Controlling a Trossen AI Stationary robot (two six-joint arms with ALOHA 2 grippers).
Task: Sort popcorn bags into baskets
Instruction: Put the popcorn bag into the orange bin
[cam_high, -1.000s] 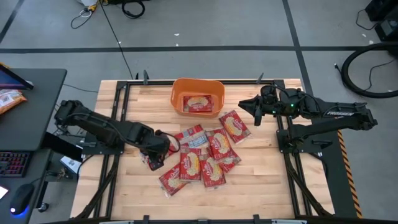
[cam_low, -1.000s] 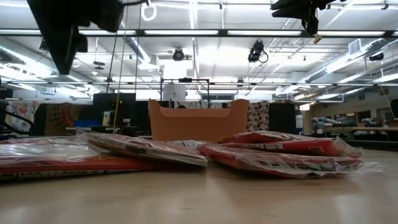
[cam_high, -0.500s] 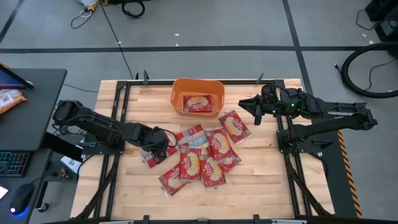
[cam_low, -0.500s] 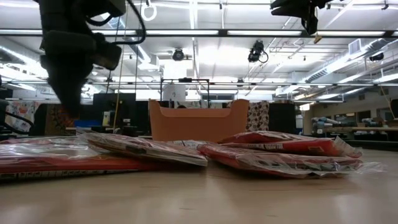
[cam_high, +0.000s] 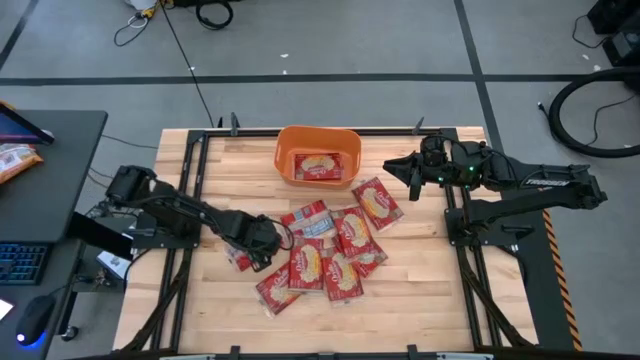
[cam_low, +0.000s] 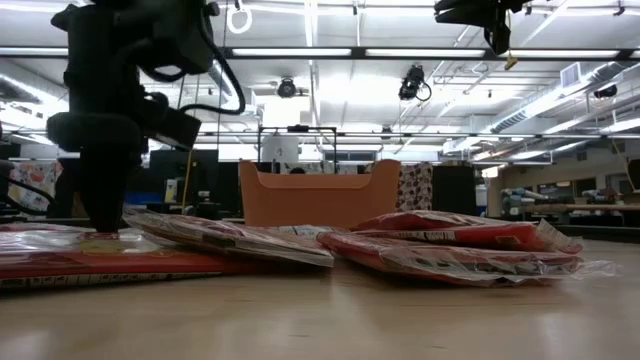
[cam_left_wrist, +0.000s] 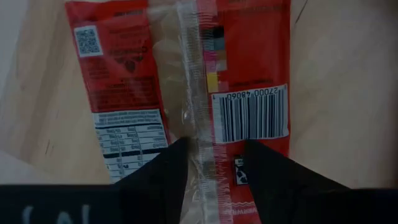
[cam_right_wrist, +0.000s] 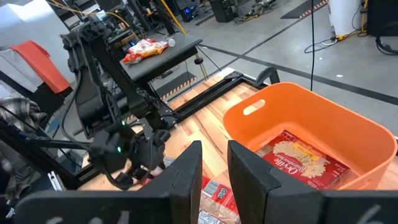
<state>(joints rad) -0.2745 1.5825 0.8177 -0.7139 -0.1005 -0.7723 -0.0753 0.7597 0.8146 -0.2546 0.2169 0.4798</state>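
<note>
The left gripper (cam_left_wrist: 211, 165) is down on a flat red popcorn packet (cam_left_wrist: 186, 81) lying barcode-up on the wooden bench (cam_high: 420, 290); its fingers (cam_left_wrist: 163, 171) stand partly open, one on each side of the packet's centre seam, nothing lifted. The right gripper (cam_high: 403, 178) hangs above the bench with narrowly parted, empty fingers; ahead of them the orange plastic basket (cam_right_wrist: 348, 124) holds one packet.

Orange basket (cam_high: 318, 155), rectangular with rounded corners, upright at table's far edge, centre. One red popcorn bag (cam_high: 318, 167) with cream-yellow picture lies flat inside. Remaining popcorn bags (cam_high: 330, 245) lie flat and overlapping in loose cluster on table just in front of basket; leftmost bag (cam_left_wrist: 186, 87) back-side up, barcode showing.
</note>
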